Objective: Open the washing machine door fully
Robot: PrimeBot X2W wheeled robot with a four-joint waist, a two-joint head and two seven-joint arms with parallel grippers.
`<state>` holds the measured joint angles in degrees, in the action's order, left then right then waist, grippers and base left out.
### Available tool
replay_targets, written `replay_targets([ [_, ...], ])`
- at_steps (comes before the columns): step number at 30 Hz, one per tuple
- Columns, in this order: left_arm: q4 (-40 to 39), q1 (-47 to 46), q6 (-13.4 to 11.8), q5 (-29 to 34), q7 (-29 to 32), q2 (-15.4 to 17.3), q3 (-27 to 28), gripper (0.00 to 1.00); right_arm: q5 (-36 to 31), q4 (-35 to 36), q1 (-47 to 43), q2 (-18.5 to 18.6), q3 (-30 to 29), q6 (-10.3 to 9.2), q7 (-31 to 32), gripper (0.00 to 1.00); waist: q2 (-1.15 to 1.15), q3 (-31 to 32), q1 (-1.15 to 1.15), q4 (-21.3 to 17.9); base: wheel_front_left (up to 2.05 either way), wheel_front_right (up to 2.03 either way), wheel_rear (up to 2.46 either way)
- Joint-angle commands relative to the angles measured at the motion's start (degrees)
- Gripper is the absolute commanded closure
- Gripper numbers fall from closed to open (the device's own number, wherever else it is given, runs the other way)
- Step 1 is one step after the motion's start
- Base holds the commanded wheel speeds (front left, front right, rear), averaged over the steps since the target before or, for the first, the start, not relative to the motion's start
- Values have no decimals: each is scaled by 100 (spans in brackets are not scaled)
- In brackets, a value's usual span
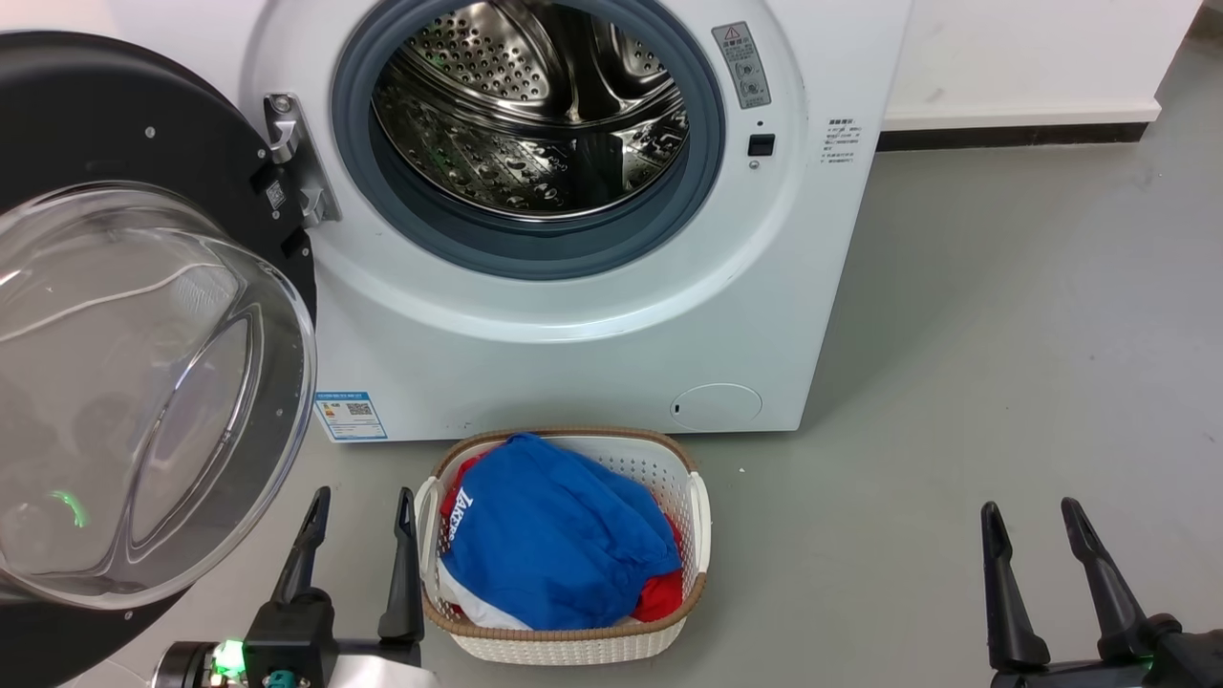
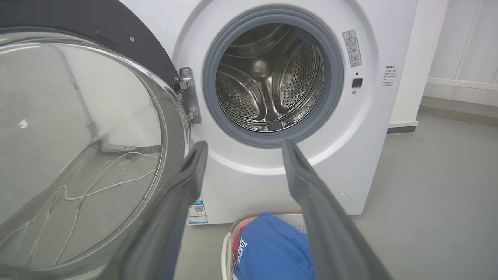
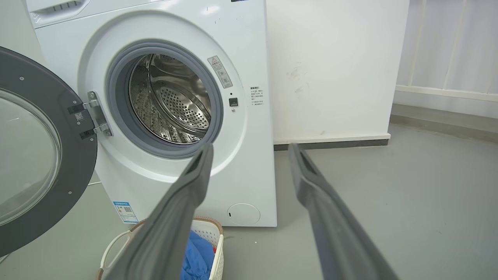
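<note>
I see the washing machine door (image 1: 115,124) hanging wide at nine o'clock of the drum (image 1: 535,115), upright on its hinge (image 1: 291,158), glass bowl bulging toward me, with my left gripper (image 1: 364,494) at seven and right gripper (image 1: 1030,505) at five, both spread, empty.

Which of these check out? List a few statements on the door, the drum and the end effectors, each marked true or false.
1. The washing machine door stands swung open on its hinge. True.
2. The drum holds laundry. False: bare steel shows inside; the clothes lie in the basket.
3. The left end effector is clamped on the door. False: its fingers are spread, holding nothing.
4. The right end effector is open. True.
</note>
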<state>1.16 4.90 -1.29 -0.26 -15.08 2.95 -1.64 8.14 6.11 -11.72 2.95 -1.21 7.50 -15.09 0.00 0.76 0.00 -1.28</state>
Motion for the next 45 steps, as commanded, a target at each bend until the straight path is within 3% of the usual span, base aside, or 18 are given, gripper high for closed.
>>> replay_targets([
  [1,-4,58,-23,-28,-13,-7,-15,0,23,-7,23,-14,-6,-1,-10,0,0,-5,0,2,0,0,0],
  [16,68,44,-126,-14,-13,-6,-88,0,28,-43,49,-14,-59,-1,-10,0,0,-4,0,49,0,0,0],
  [17,81,18,-125,-14,0,1,-97,100,7,-58,3,0,-48,0,1,100,0,-4,0,49,0,0,0],
  [20,242,86,-123,-25,6,0,-119,100,17,-213,-21,0,-29,0,8,100,0,-4,0,50,0,0,0],
  [26,363,-32,-17,-1024,211,18,-47,100,975,-387,152,58,1,0,168,100,0,-10,0,55,0,0,0],
  [45,598,-321,210,-3121,660,55,124,100,2970,-795,589,157,15,0,553,100,0,-23,0,66,0,0,0],
])
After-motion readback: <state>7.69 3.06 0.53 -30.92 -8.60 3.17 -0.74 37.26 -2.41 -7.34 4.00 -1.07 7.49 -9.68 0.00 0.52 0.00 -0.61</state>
